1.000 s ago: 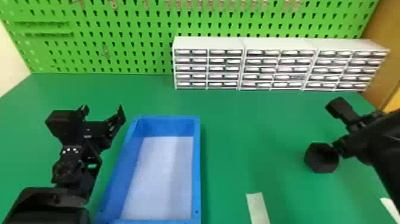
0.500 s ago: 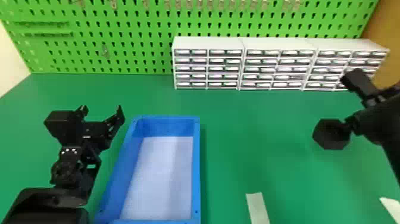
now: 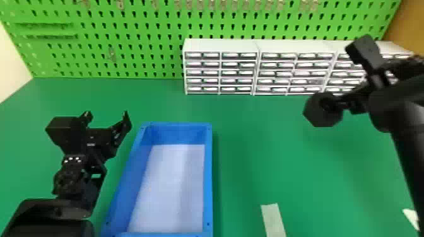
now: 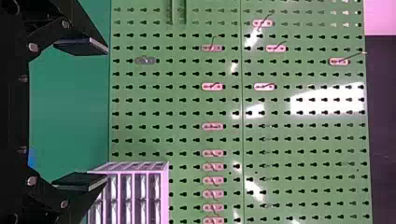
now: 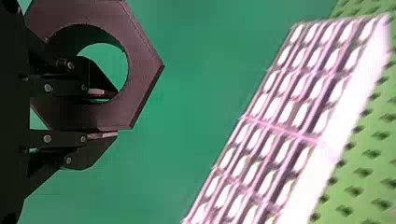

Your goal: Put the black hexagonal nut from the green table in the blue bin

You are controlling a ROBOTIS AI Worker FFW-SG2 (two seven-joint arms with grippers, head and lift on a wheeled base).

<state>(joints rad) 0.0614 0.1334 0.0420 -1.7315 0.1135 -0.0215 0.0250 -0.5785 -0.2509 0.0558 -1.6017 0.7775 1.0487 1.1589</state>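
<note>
Right gripper: jaws clenched on the nut's ring, one inside the hole, the other against the outer side
Black hexagonal nut: in the right jaws, raised above the tabletop, right of the bin and well apart from it, in front of the drawer units; its round hole shows in the right wrist view
Left gripper: jaws released and spread apart, beside the bin's far left corner
Blue bin: on the tabletop between the two arms, nearer the left one, pale inside at the bottom
Tabletop: green, running back to the pegboard
White strips: one on the tabletop right of the bin, another near the right edge
Drawer units: white, in a row at the tabletop's back
Pegboard: green, upright behind the drawer units, with hooks
</note>
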